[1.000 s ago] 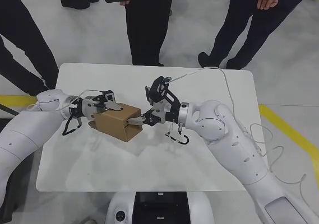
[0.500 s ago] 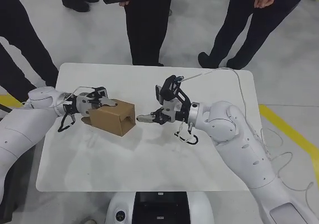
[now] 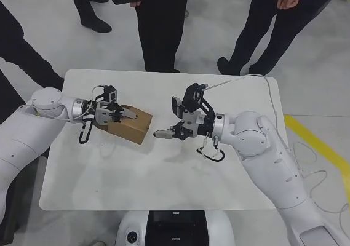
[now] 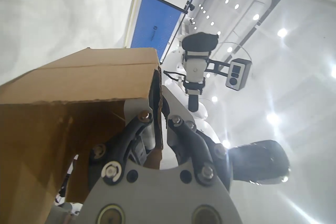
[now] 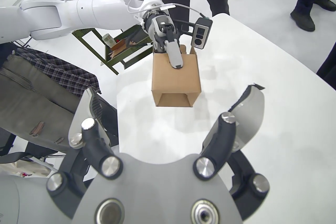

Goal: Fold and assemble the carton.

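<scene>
The left gripper (image 4: 157,93) is closed on one wall of the carton (image 5: 174,78). The left wrist view shows the cardboard edge pinched between its jaws, one jaw inside the box and one outside. In the right wrist view the outer finger (image 5: 175,58) lies flat along the top panel. The right gripper (image 3: 163,133) holds nothing and its jaws stand wide apart. The carton lies straight ahead of those jaws, near but not touching, with clear table (image 3: 162,184) between them. It is a brown tube, squared up, over the left half of the table and toward the far edge. A shadow falls under its near end, so it is held well clear of the surface. Its long axis runs from one gripper to the other. The open mouth (image 5: 172,100) points at the right gripper, and the clamped end points back toward the left arm. At that far end a flap (image 5: 193,51) stands upright, not folded in. The left arm has hold of the box, while the right is free and lined up with the mouth. The next move probably belongs to the right arm, which would have to go straight forward along the axis to fold the near end shut. The spread of its jaws looks wider than the mouth, so it would need to narrow or shift to catch one edge.
</scene>
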